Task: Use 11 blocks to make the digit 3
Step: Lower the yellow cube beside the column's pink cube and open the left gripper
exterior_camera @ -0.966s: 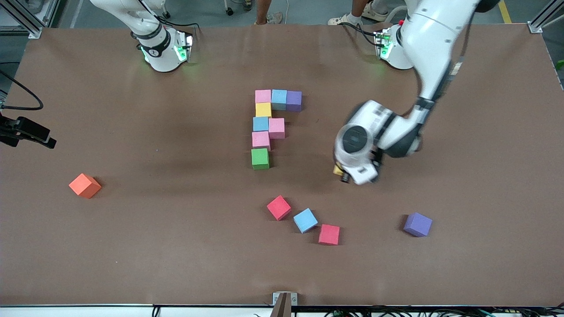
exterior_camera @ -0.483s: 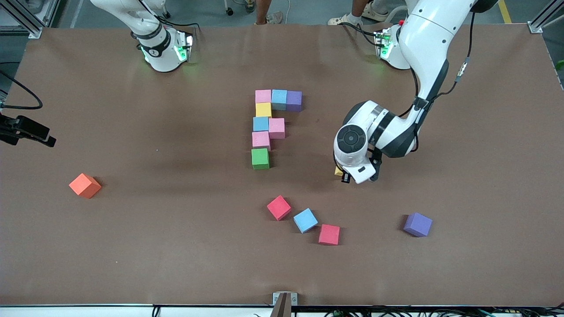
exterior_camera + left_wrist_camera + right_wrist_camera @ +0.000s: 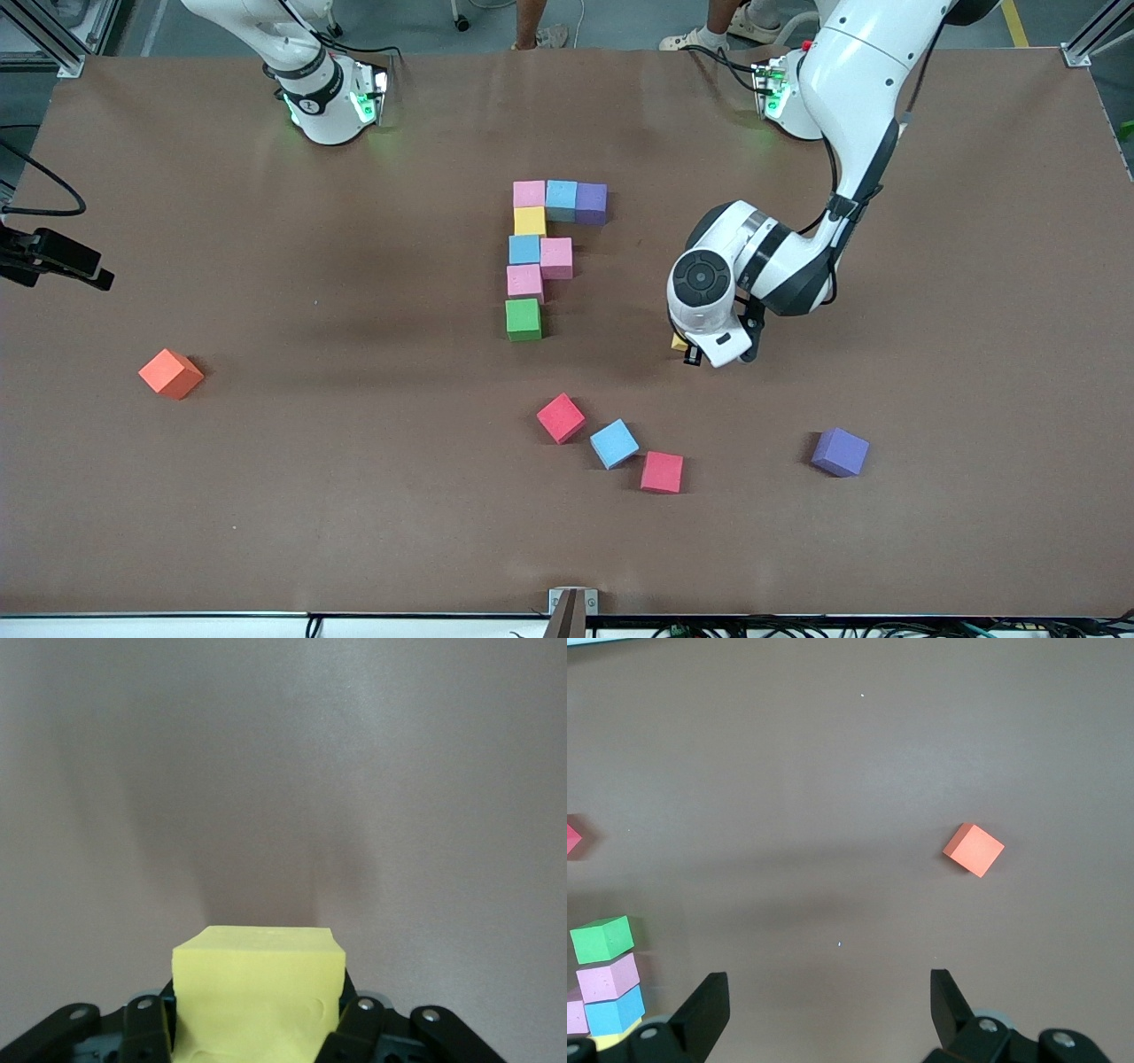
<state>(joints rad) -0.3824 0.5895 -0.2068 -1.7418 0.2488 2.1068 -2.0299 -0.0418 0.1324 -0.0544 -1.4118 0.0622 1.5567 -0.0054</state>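
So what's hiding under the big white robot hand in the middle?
A yellow block, pinched between the left gripper's fingers. From the front, only a yellow corner peeks out; the arm covers the rest. Whether the block is lifted off the table, I cannot tell.

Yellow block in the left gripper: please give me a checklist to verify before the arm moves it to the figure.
1. Grip: left gripper shut on the yellow block, a finger on each side. Ok.
2. Block lifted off the table: cannot tell.
3. Figure: eight blocks touching, green block at the end nearest the front camera; the end bar has only this block. Not ok, unfinished.
4. Path from the block to the green block: bare table. Ok.
5. Right gripper: open, holds nothing, waits away from the figure. Ok.
6. Loose red, blue and purple blocks lie nearer the camera, out of the path. Ok.
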